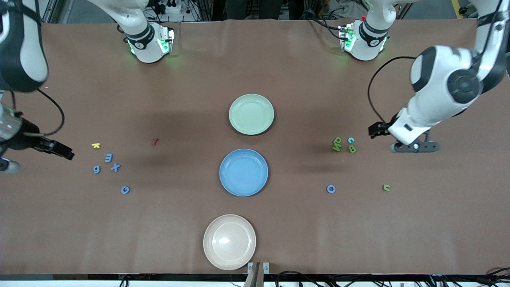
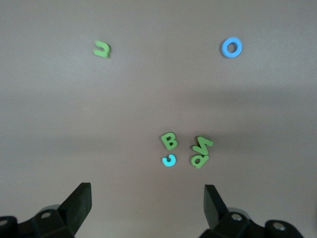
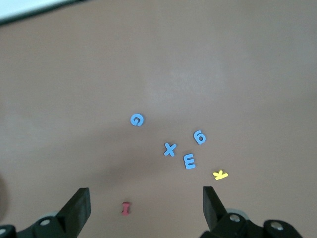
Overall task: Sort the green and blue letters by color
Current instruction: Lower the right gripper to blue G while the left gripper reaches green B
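Note:
Blue letters 3 point(image 1: 108, 158), 9 point(image 1: 97, 170), X point(image 1: 115, 167) and G point(image 1: 125, 189) lie on the table near the right arm's end. They also show in the right wrist view, with G point(image 3: 136, 119) apart from X point(image 3: 170, 149). A blue O point(image 1: 331, 189) and a green u point(image 1: 386, 187) lie toward the left arm's end. Green P point(image 1: 337, 140), N point(image 1: 336, 147) and B point(image 1: 352, 149) cluster there; B point(image 2: 169, 141) also shows in the left wrist view. My left gripper point(image 1: 377, 129) point(image 2: 146, 194) hangs open and empty beside that cluster. My right gripper point(image 1: 63, 152) point(image 3: 145, 196) is open and empty beside the blue group.
A pale green plate point(image 1: 251, 114), a blue plate point(image 1: 244, 172) and a beige plate point(image 1: 229, 241) stand in a row down the table's middle. A yellow K point(image 1: 95, 145) and a dark red piece point(image 1: 155, 141) lie near the blue group. A cyan C point(image 1: 351, 140) lies beside the green cluster.

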`<action>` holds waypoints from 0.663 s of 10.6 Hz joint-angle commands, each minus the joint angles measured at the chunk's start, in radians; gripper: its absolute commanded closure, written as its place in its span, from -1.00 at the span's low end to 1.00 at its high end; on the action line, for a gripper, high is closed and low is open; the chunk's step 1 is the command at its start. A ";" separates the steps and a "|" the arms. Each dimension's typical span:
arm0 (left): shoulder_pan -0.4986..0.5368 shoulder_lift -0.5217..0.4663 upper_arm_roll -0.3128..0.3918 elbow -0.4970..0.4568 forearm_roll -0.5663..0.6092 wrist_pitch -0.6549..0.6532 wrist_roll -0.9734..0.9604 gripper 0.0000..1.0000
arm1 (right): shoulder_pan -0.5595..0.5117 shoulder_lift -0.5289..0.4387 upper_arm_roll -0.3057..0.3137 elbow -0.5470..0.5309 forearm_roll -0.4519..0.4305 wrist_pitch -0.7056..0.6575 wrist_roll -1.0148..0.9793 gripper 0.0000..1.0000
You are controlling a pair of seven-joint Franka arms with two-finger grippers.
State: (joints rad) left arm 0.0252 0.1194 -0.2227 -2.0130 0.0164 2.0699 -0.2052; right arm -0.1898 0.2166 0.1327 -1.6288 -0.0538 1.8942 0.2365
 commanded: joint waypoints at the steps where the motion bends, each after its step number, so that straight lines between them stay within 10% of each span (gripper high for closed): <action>1: -0.016 0.090 -0.015 -0.032 0.022 0.081 -0.111 -0.99 | -0.023 0.096 0.007 -0.058 0.009 0.162 -0.031 -1.00; 7: -0.042 0.181 -0.015 -0.122 0.127 0.243 -0.286 -0.62 | -0.022 0.311 0.007 -0.145 0.009 0.491 0.076 -1.00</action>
State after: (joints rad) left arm 0.0101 0.2759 -0.2363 -2.1240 0.0425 2.2796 -0.3600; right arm -0.2181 0.4320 0.1327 -1.7985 -0.0527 2.3136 0.2734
